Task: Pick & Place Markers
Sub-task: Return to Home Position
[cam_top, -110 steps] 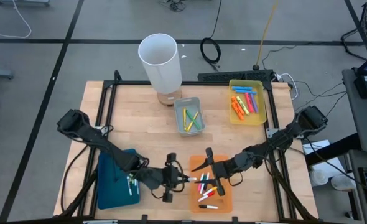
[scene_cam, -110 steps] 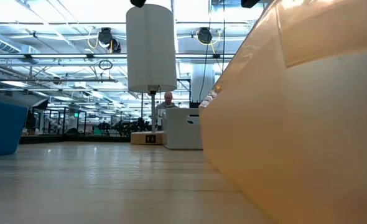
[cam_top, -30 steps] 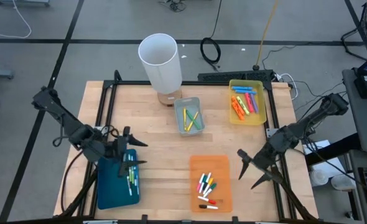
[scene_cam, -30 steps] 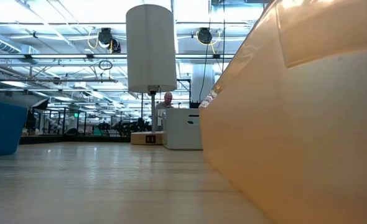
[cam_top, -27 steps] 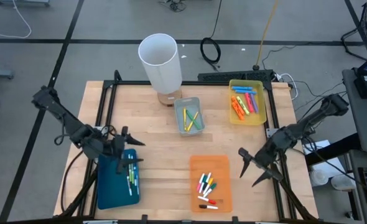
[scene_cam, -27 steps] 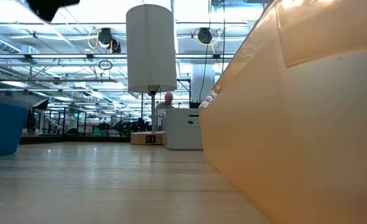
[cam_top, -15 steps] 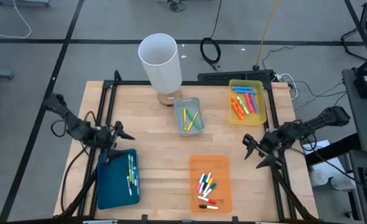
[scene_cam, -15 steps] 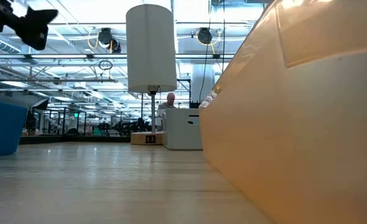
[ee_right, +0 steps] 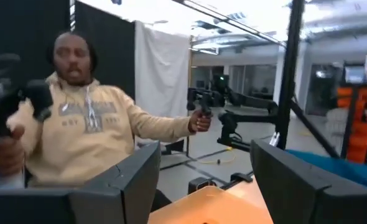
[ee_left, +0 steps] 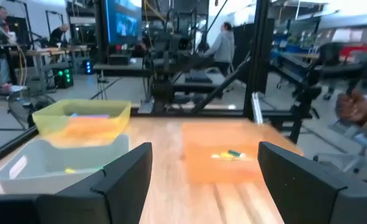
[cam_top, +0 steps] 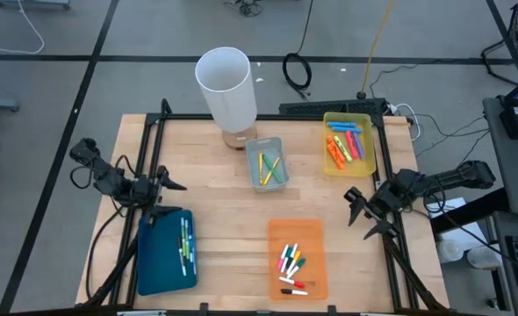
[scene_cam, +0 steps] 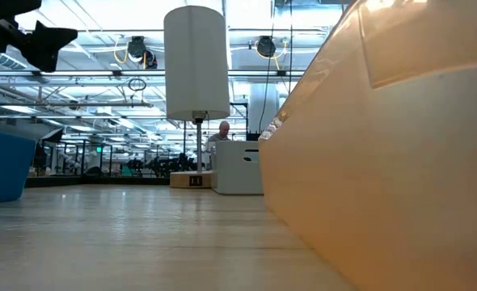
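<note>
At opposite sides of the desk (cam_top: 224,202), the left pincer (cam_top: 167,195) and right pincer (cam_top: 358,215) hang partly open and empty; markers (cam_top: 291,262) lie in the orange tray (cam_top: 307,230). A folding arm could snag the black frame (cam_top: 189,117) close beside it.

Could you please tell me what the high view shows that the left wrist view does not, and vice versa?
Only the high view: the blue tray holding markers, and the white cylinder. Only the left wrist view: a person in the room beyond. Both: the yellow tray, grey tray, orange tray and the left gripper, jaws open.
</note>
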